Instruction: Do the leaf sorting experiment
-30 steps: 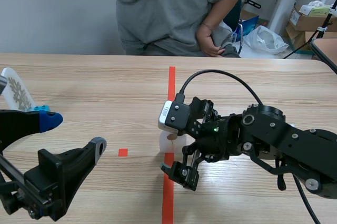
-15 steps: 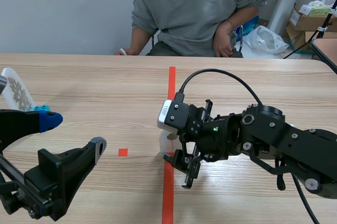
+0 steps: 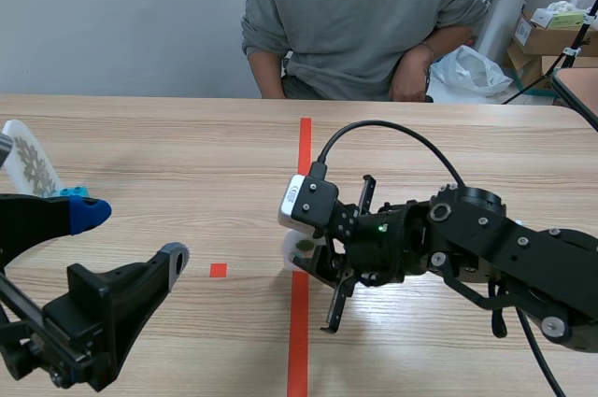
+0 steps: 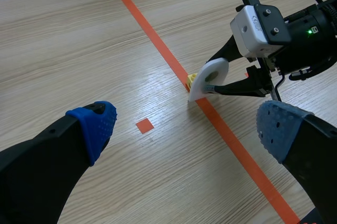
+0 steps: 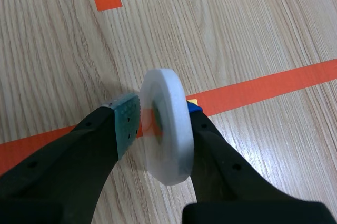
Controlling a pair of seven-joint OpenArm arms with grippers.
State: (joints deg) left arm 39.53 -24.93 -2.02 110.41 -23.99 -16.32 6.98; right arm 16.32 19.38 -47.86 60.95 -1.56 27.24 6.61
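Note:
A white disc [image 5: 167, 129] with a leaf picture on its face stands on edge over the orange-red tape line, and a small yellow piece [image 4: 191, 80] shows at its foot. My right gripper [image 5: 158, 117] is shut on this disc, one finger against each face. The same disc [image 3: 301, 248] appears in the scene view, just under the right wrist camera. My left gripper [image 3: 134, 234] hangs open low at the near left, well apart from the disc [image 4: 209, 78], with nothing between its fingers [image 4: 97, 124]. A second white leaf disc [image 3: 28, 165] stands at the far left.
A person in a grey sweater [image 3: 369, 14] sits across the table with hands off it. A small blue piece [image 3: 71, 192] lies by the second disc. An orange-red tape square [image 3: 218, 270] marks the wood between the grippers. A black cable [image 3: 392, 131] arcs over the right arm.
My right gripper's fingers have come together on the white disc, which now leans a little. The person has sat upright. The left arm has not moved.

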